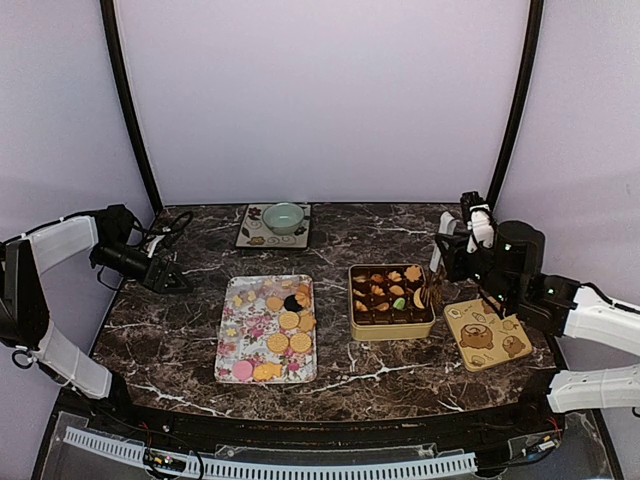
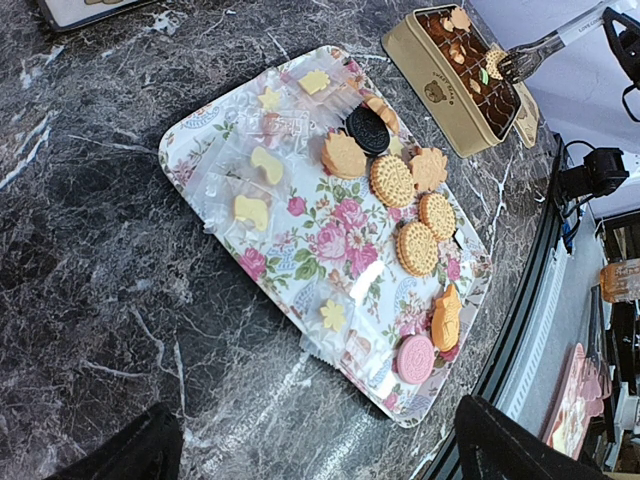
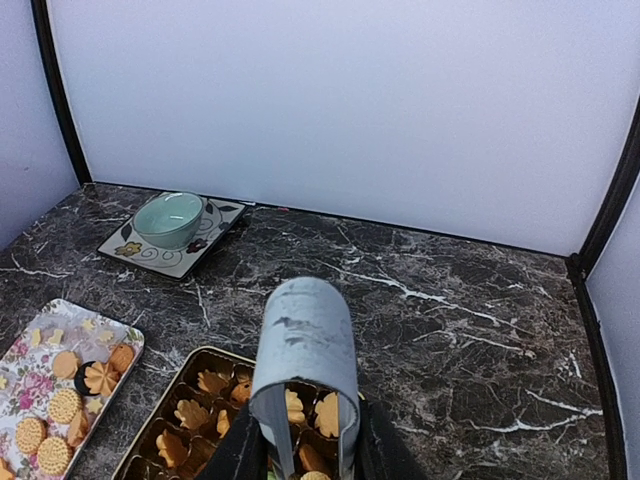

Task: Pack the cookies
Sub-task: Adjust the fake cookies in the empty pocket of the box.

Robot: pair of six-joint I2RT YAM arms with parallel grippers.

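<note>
Loose cookies (image 1: 289, 320) (image 2: 392, 180) lie on a floral tray (image 1: 232, 345) (image 2: 330, 240), mostly golden, with one dark and one pink; several small yellow ones are in clear wrappers. A gold tin (image 1: 391, 331) (image 2: 430, 85) with brown compartments holds more cookies (image 3: 190, 412). My right gripper (image 1: 470, 255) (image 3: 305, 455) is shut on grey-handled metal tongs (image 3: 305, 340) (image 2: 535, 52), whose tips reach down into the tin's right side beside a golden cookie; whether they pinch it I cannot tell. My left gripper (image 1: 175, 280) (image 2: 320, 460) hovers open left of the tray, holding nothing.
The tin's lid (image 1: 487, 335), printed with bears, lies right of the tin under my right arm. A green bowl (image 1: 283, 217) (image 3: 167, 218) sits on a small square plate at the back. Dark marble tabletop; black frame posts and white walls surround it.
</note>
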